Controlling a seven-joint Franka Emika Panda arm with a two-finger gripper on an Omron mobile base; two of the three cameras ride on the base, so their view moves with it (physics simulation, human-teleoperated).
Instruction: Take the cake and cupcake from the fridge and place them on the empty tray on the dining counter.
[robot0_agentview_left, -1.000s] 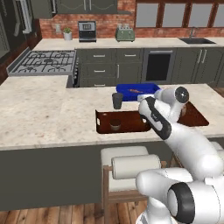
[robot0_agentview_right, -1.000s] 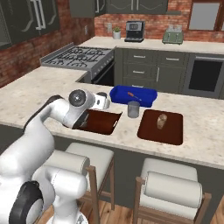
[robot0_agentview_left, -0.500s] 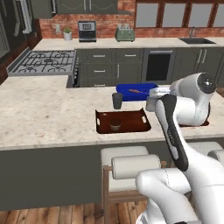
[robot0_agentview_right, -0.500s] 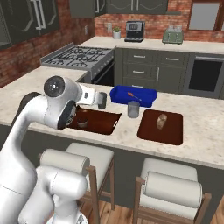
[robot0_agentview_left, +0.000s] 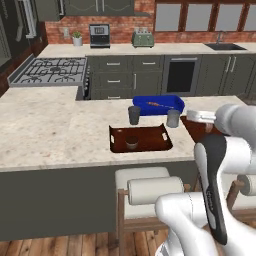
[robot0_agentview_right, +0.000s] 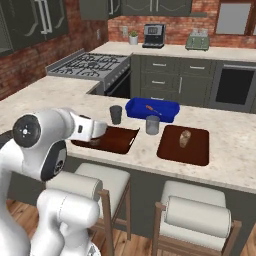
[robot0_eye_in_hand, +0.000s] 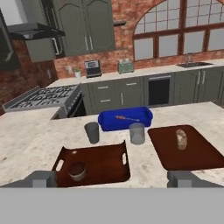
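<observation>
The cupcake (robot0_eye_in_hand: 77, 171), brown and round, stands in the near left part of the dark reddish-brown tray (robot0_eye_in_hand: 105, 162) on the pale dining counter (robot0_eye_in_hand: 26, 144). My gripper (robot0_eye_in_hand: 113, 180) is open, its fingertips (robot0_eye_in_hand: 43, 178) wide apart with nothing between them, held back from the tray's near edge. In the left base view the cupcake (robot0_agentview_left: 132, 143) sits on the tray (robot0_agentview_left: 150, 136), and my hand (robot0_agentview_left: 197, 116) hovers to its right. In the right base view my hand (robot0_agentview_right: 92, 129) covers the tray's (robot0_agentview_right: 117, 141) left part. The cake may be the bread-like piece on the brown board to the right. The dark front with bar handles (robot0_agentview_left: 20, 25) may be the fridge.
A bright blue tray (robot0_eye_in_hand: 125, 119) lies behind the brown one. A dark cup (robot0_eye_in_hand: 92, 132) and a lighter cup (robot0_eye_in_hand: 137, 133) stand between them. A brown board (robot0_eye_in_hand: 197, 153) holding a bread-like piece (robot0_eye_in_hand: 181, 138) lies to the right. Cushioned stools (robot0_agentview_left: 145, 187) stand below the counter's edge.
My hand has drawn back from over the tray toward its right side while the elbow swung. The cupcake has stayed in place on the tray.
</observation>
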